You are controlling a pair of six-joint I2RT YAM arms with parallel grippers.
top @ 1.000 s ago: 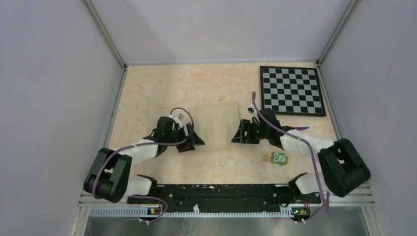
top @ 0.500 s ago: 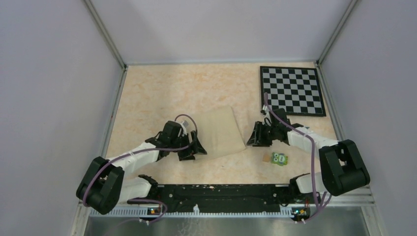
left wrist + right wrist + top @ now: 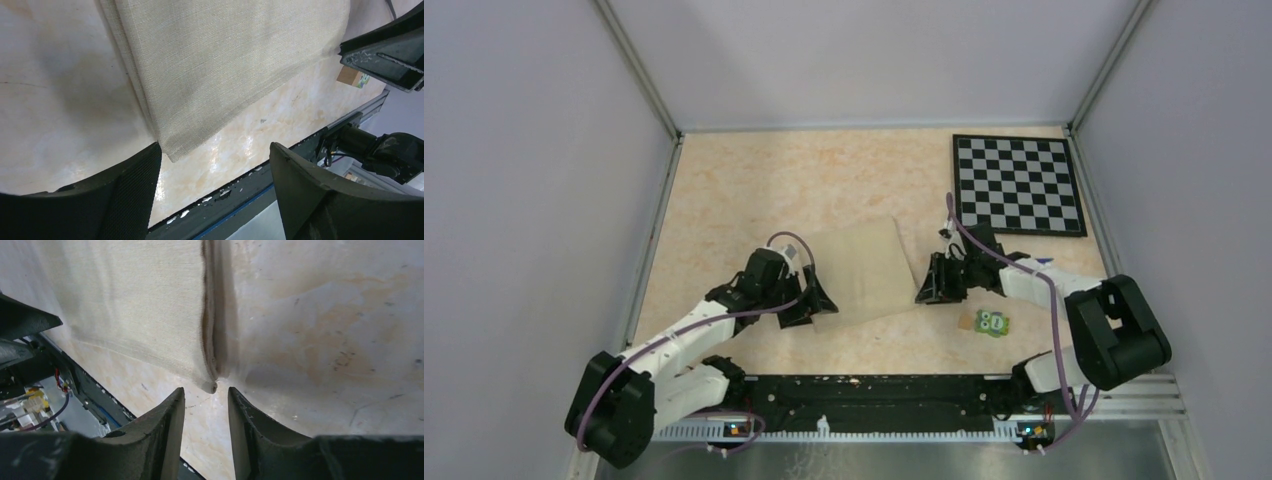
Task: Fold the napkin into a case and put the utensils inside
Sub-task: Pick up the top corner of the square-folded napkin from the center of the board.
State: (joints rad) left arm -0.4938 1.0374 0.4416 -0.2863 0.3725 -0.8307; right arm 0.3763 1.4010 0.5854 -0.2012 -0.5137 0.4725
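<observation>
Speckled worktop (image 3: 754, 190), folded napkin (image 3: 864, 265): I pose left claw (image 3: 822, 303) spread wide, right claw (image 3: 927, 288) half-parted, empty, at its near corners, likely to refold.

I work in a robotics lab cell: plain grey walls (image 3: 524, 200) on aluminium posts (image 3: 636, 65) box in my speckled tabletop (image 3: 754, 180), a chessboard (image 3: 1018, 185) lies in its far corner, and my arms (image 3: 694, 325) bolt onto a black rail (image 3: 864, 385).

Wide-open left gripper (image 3: 215, 150); right gripper (image 3: 205, 390) narrowly parted.
</observation>
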